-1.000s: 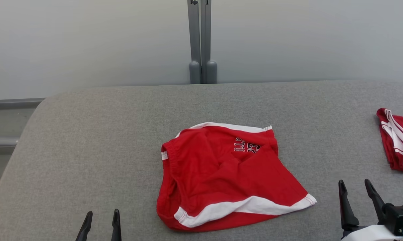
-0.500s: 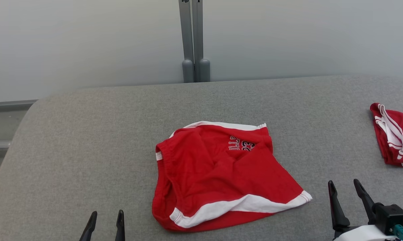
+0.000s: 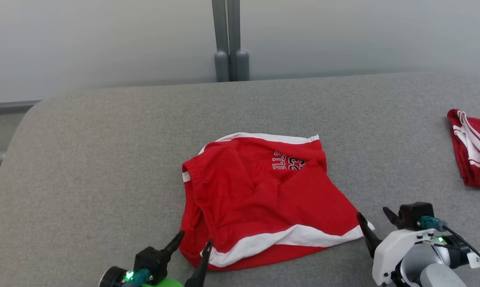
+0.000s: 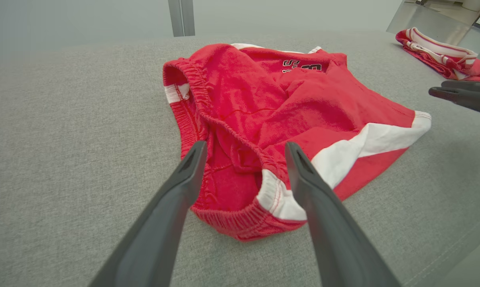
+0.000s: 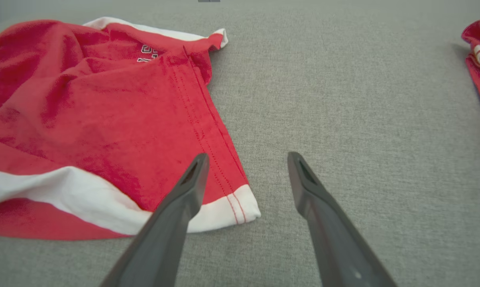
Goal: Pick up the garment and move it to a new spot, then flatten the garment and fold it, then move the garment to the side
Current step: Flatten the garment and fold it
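On the pad, centre: garment (image 3: 264,199) lies rumpled on the grey pad (image 3: 104,159); red with white bands, dark lettering near its far edge, nothing lifted.
Garment, near edge: a white band runs along it, from the near-left corner to the near-right corner.
Left gripper (image 3: 195,239): at the garment's near-left corner, fingers spread wide, holding nothing.
Left gripper, wrist view (image 4: 244,145): the gathered waistband and a white tab of the garment (image 4: 284,103) sit between the two fingertips (image 4: 192,159); whether either tip touches the cloth cannot be told.
Right gripper (image 3: 372,212): at the garment's near-right corner, fingers spread wide, holding nothing.
Right gripper, wrist view (image 5: 248,156): one finger (image 5: 192,179) lies over the white hem of the garment (image 5: 84,119), the other over bare pad; the hem corner sits between them, just short of the tips; contact cannot be told.
Right gripper from the left wrist (image 4: 463,95): dark fingers at the right edge, just beyond the white corner, apart from it.
Second garment (image 3: 473,147): red and white, folded at the pad's right edge, well apart from both grippers; also seen from the left wrist (image 4: 439,54) and right wrist (image 5: 479,59).
Post (image 3: 228,40): grey, upright behind the pad's far edge.
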Robot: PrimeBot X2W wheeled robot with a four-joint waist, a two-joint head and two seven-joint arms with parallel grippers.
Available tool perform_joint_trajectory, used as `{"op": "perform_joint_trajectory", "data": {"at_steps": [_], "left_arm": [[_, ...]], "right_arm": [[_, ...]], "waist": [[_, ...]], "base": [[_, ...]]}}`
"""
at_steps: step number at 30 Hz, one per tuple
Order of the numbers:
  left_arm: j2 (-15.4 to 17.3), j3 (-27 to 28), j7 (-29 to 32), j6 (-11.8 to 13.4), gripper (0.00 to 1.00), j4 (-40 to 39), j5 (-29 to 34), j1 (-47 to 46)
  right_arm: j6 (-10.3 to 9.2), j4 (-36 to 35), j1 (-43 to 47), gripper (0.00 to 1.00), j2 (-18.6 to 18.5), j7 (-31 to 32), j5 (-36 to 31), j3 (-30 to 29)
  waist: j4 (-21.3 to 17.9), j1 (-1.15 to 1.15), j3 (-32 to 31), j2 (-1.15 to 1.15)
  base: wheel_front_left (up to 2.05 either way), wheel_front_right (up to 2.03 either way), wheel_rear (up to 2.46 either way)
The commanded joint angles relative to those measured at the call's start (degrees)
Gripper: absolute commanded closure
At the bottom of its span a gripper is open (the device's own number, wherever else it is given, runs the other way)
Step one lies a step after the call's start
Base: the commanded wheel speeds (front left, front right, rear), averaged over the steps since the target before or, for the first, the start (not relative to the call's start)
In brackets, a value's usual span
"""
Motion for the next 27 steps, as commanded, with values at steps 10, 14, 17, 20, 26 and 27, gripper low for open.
{"op": "perform_joint_trajectory", "data": {"at_steps": [10, 14, 17, 20, 26, 27], "left_arm": [[3.52, -4.47, 6.89, 0.14, 0.00, -0.55, -3.97, -3.27], [3.92, -5.04, 7.48, 0.22, 0.00, -0.24, -4.39, -3.18], [4.55, -6.30, 8.11, 0.16, 0.00, -0.43, -5.01, -3.63], [5.08, -7.36, 8.86, 0.11, 0.00, 0.00, -5.32, -4.19], [6.42, -9.27, 10.86, 0.07, 1.00, 1.15, -8.96, -5.18], [6.33, -8.74, 10.79, 0.07, 1.00, 0.26, -10.85, -4.89]], "right_arm": [[-0.03, 3.04, -0.44, 0.00, -1.85, 6.18, 1.53, 2.91], [-0.04, 2.85, -0.55, 0.00, -2.10, 5.88, 1.69, 3.39], [-0.03, 2.83, -0.78, 0.00, -1.88, 5.78, 1.84, 4.27], [-0.01, 3.07, -1.46, 0.00, -1.62, 5.99, 2.11, 5.70], [0.15, 2.07, -2.09, 1.00, -1.77, 9.81, 10.83, 15.03], [0.02, 0.01, -2.60, 1.00, -3.45, 8.36, 13.44, 13.93]], "waist": [[0.49, 0.00, 4.29, 0.00], [-0.07, 0.00, 4.59, 0.00], [-0.36, 0.00, 4.90, 0.00], [-0.55, 0.00, 5.21, 0.00], [-1.02, 0.00, 4.90, 0.00], [-1.20, 0.00, 4.77, 0.00]], "base": [[0.00, 0.00, 0.00], [0.00, 0.00, 0.00], [0.00, 0.00, 0.00], [0.00, 0.00, 0.00], [0.00, 0.00, 0.00], [0.00, 0.00, 0.00]]}}
